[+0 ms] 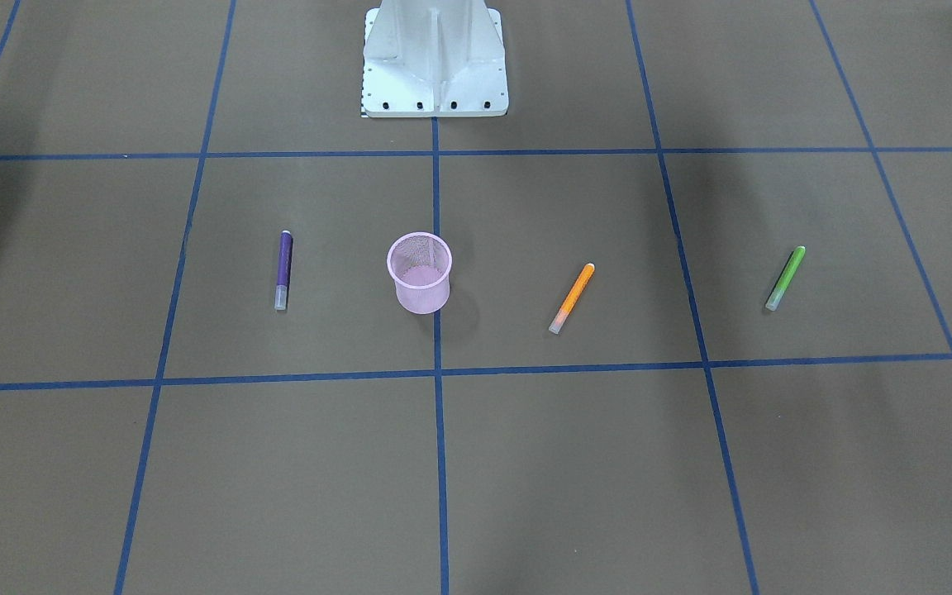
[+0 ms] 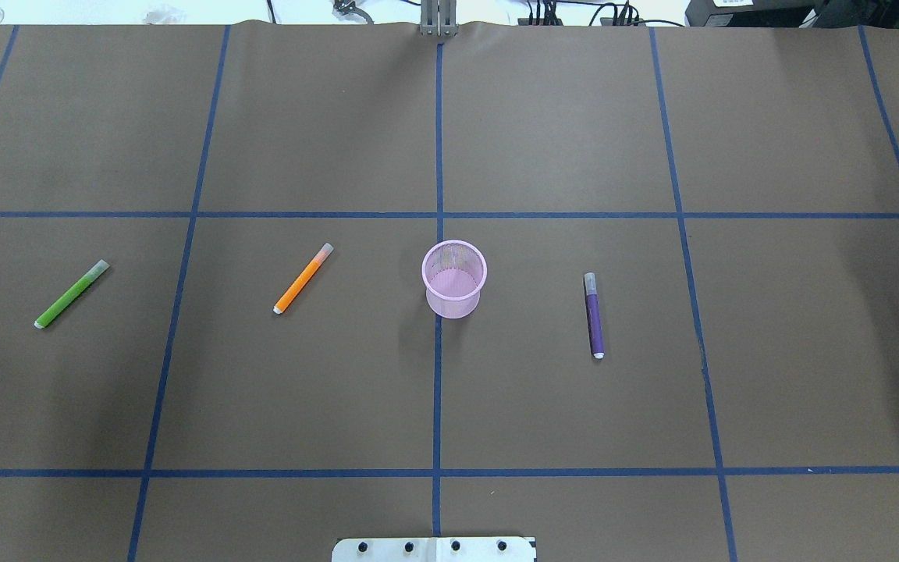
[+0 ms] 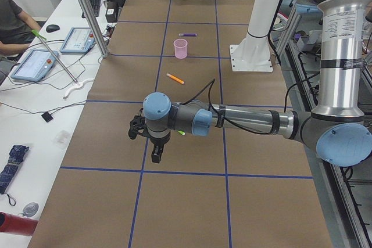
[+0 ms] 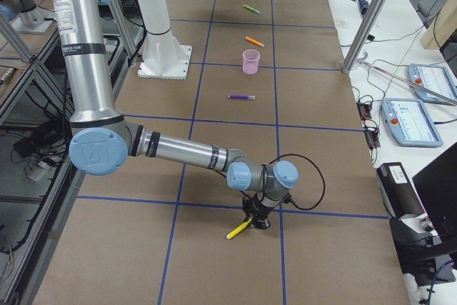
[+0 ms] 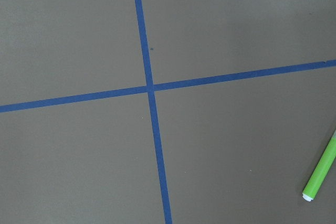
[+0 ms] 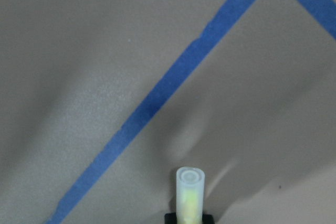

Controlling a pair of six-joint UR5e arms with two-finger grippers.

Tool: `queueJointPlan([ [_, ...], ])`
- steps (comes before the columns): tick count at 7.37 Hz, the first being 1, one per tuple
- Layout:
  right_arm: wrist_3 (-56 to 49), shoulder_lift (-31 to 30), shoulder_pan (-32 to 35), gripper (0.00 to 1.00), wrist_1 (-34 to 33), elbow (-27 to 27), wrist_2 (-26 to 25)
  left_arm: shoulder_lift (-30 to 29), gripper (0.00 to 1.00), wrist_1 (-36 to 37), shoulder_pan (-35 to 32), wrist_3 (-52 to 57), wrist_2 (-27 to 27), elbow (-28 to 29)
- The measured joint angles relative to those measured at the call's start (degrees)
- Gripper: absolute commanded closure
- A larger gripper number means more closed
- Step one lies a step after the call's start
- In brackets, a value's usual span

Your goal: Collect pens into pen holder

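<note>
The pink mesh pen holder [image 2: 454,279] stands upright mid-table, also in the front view [image 1: 419,273]. The purple pen [image 2: 594,315], orange pen [image 2: 303,279] and green pen [image 2: 71,294] lie flat around it. My right gripper [image 4: 255,221] is far off to the table's right end, low over the paper, shut on the yellow pen [image 4: 238,230]; its pale cap end fills the bottom of the right wrist view [image 6: 189,192]. My left gripper [image 3: 156,155] hovers near the green pen [image 5: 321,169]; I cannot tell whether it is open or shut.
The white robot base [image 1: 435,58] stands at the table's robot side. Blue tape lines [image 2: 438,351] grid the brown paper. A side bench with tablets [image 3: 35,65], a metal post [image 3: 87,10] and a seated operator [image 3: 11,18] lie beyond the far edge.
</note>
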Motion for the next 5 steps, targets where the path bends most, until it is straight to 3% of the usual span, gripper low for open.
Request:
queueJointPlan([
  [2, 16.08, 0.20, 0.07, 1.00, -0.25, 6.33, 3.31, 0.02, 0.00, 0.00, -0.01, 0.00, -0.18, -0.54],
  [5, 43.80, 0.08, -0.80, 1.00, 0.12, 21.46, 6.69, 0.08, 0.00, 0.00, 0.01, 0.00, -0.72, -0.81],
])
